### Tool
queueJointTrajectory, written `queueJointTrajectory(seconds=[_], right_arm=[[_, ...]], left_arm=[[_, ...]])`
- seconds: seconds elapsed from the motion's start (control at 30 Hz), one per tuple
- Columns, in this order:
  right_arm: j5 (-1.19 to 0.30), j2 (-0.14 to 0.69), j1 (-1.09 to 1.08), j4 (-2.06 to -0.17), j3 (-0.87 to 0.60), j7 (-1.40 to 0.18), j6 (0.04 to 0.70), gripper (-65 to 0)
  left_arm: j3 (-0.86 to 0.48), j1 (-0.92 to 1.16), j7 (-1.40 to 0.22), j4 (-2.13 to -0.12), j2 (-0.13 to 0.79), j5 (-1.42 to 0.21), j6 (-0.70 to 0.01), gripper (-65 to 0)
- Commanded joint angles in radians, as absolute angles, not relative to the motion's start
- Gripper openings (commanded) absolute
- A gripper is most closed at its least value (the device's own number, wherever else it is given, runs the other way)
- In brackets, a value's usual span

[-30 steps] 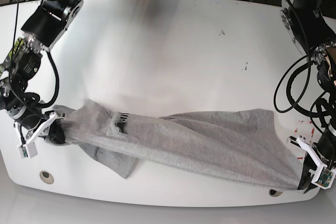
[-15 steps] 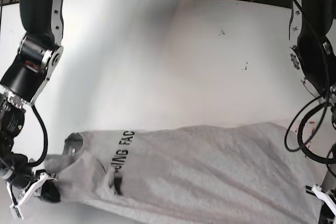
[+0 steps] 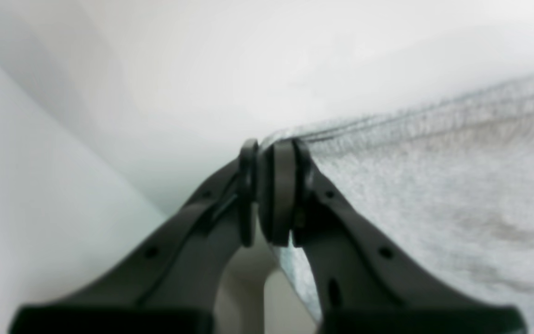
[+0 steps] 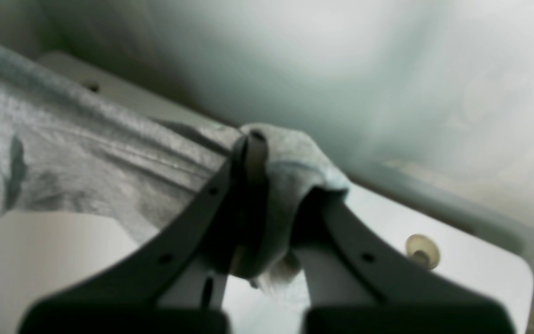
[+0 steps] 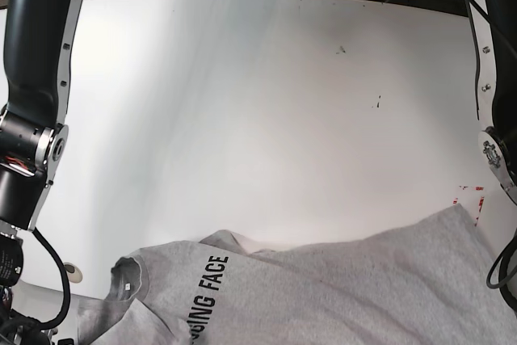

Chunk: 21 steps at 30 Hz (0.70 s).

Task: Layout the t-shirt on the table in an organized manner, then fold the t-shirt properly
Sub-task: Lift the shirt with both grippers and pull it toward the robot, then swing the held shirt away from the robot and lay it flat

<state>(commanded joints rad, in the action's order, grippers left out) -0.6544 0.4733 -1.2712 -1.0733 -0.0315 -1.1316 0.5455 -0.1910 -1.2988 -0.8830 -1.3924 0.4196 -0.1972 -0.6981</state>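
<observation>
Left pincer (image 3: 267, 195): jaws pressed together on a hem edge of the t-shirt (image 3: 434, 199); the cloth fans away to one side of the tips.
Right pincer (image 4: 267, 195): closed on a bunched wad of grey fabric that wraps over one finger; the rest trails off to the other side.
T-shirt (image 5: 339, 288): hangs spread between the two pincers, lifted near the front of the table (image 5: 242, 103), black lettering facing up.
Handling: judged light, limp and wrinkle-prone; it sags wherever unsupported, so hold it at opposite corners or hems and keep it taut.
Grommet (image 4: 422, 250): on the table just beyond the right pincer.
</observation>
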Motion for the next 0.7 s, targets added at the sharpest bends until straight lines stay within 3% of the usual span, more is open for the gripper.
queueJointTrajectory(seconds=[0.3,0.57,0.7], right_arm=[[-0.661,0.487,-1.221,-1.079,-0.025,-1.164,0.545,-65.0],[-0.797,0.550,-0.997,-1.208,-0.051,-1.204,0.535,-65.0],[-0.881,0.564,-0.860,-1.267,-0.116,-1.268,0.475,-65.0]], left_arm=[[-0.133,-1.307,-0.897,-1.394,0.418,-0.199,-0.698,-60.8],[-0.176,-1.102,-1.069,-1.541,0.415,-0.231,-0.698,-60.8],[-0.202,-0.966,-1.145,-1.643,0.415,-0.262,-0.698,-61.0]])
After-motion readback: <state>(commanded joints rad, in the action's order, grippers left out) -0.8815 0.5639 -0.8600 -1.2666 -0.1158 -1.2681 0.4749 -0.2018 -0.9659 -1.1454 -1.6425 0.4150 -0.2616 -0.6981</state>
